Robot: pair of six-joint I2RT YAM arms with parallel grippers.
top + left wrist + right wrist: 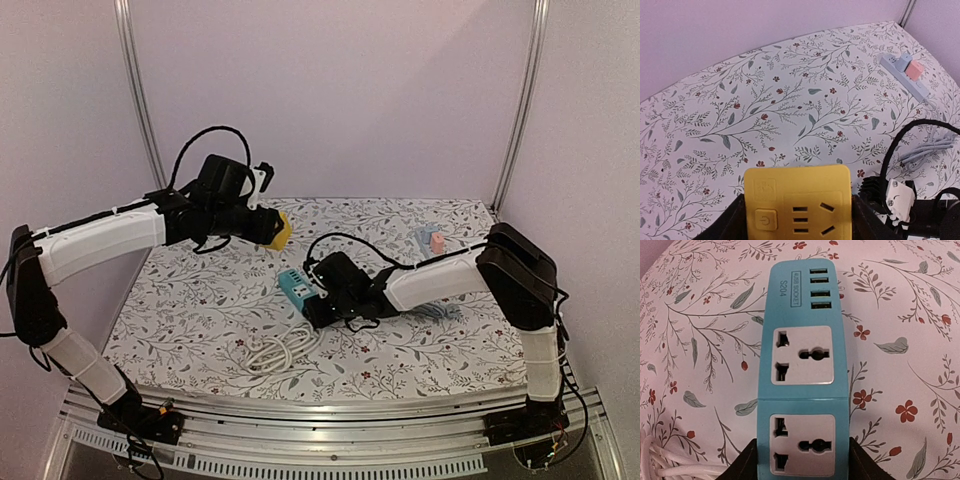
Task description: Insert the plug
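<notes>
My left gripper (pixel 268 228) is shut on a yellow plug adapter (pixel 281 231) and holds it in the air above the table's back left. In the left wrist view the yellow adapter (pixel 799 202) shows its socket face and power button between my black fingers (pixel 725 222). My right gripper (pixel 316 298) is shut on the near end of a blue power strip (pixel 298 288) that lies on the floral table. In the right wrist view the blue strip (pixel 802 375) shows two white universal sockets and several USB ports, with my fingers (pixel 747 460) on both sides.
A coiled white cable (pixel 280 350) lies in front of the blue strip. A light grey-blue power strip (pixel 428 243) with a pink plug in it (pixel 913 70) lies at the back right, its grey cable (pixel 927 150) bundled near it. Metal frame posts stand at both back corners.
</notes>
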